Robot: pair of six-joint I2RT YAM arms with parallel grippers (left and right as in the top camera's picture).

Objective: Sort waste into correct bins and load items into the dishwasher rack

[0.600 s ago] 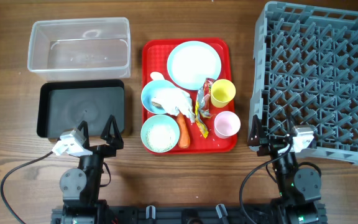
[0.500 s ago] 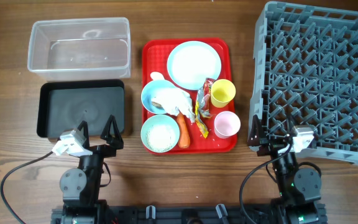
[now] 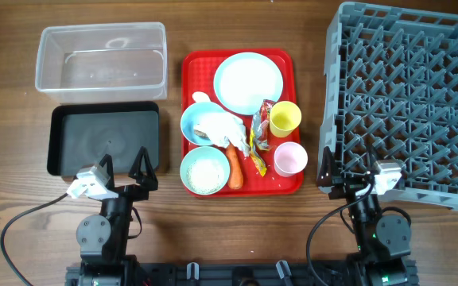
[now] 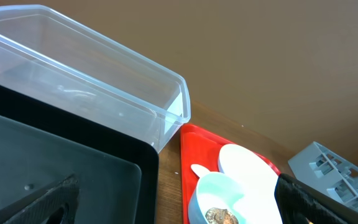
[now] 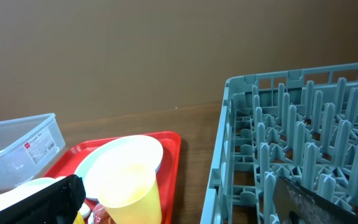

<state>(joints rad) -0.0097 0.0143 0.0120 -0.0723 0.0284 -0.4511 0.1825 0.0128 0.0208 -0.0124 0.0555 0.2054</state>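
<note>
On the red tray [image 3: 191, 71] lie a light blue plate [image 3: 249, 83], a bowl [image 3: 191, 119] with crumpled tissue [image 3: 223, 127], a bowl of rice [image 3: 205, 170], a carrot [image 3: 234, 168], wrappers [image 3: 258, 137], a yellow cup [image 3: 285, 119] and a pink cup [image 3: 290, 159]. The clear bin [image 3: 102, 57] and the black bin [image 3: 106, 141] stand to its left, the grey dishwasher rack [image 3: 408, 103] to its right. My left gripper [image 3: 124, 169] hangs open at the black bin's near edge, holding nothing. My right gripper [image 3: 348, 176] stands open at the rack's near left corner. A brown lump [image 4: 221, 216] sits in the farther bowl.
Bare wooden table [image 3: 173, 206] runs along the front, between the two arm bases. A narrow wooden strip [image 5: 197, 168] separates the tray from the rack. Cables loop from each arm near the front edge.
</note>
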